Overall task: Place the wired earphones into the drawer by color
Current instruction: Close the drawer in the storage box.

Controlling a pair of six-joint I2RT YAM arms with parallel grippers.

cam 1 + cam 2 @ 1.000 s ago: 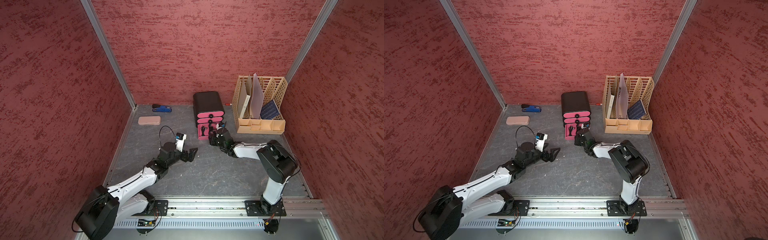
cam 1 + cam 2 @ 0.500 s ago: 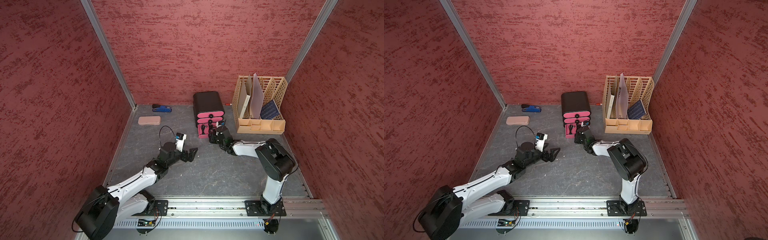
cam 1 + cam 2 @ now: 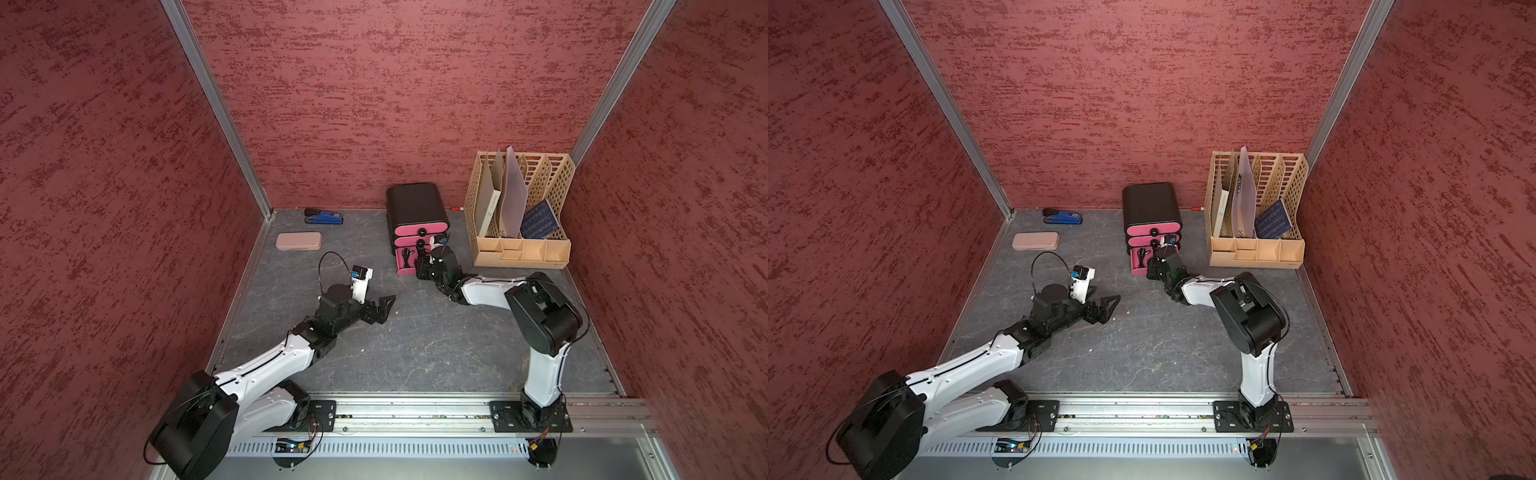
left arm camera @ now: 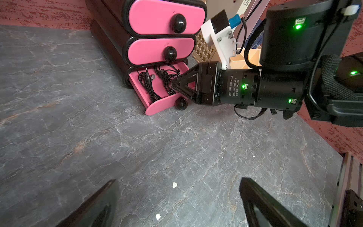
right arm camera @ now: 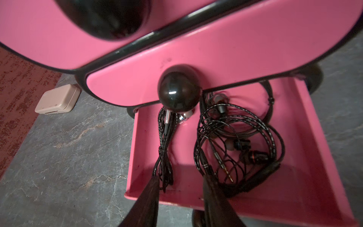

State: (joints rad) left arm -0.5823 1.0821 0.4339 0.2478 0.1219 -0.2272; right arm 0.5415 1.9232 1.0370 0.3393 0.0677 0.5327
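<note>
right gripper point(image 5: 180, 177), lower middle: narrow, empty | left gripper point(image 4: 178, 179): wide, empty | risk: fingers snag black earphones point(image 5: 238, 144), dragging them from drawer point(image 5: 275, 204)

A beige case point(image 3: 299, 241) lies near a blue stapler point(image 3: 324, 216), and a tan file rack point(image 3: 549, 176) holds papers point(image 3: 513, 195)

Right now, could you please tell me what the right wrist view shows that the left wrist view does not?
Only the right wrist view shows the beige case. Only the left wrist view shows the lattice file organizer and the open left gripper. Both show the open bottom drawer holding black earphones, with the right gripper over it.
</note>
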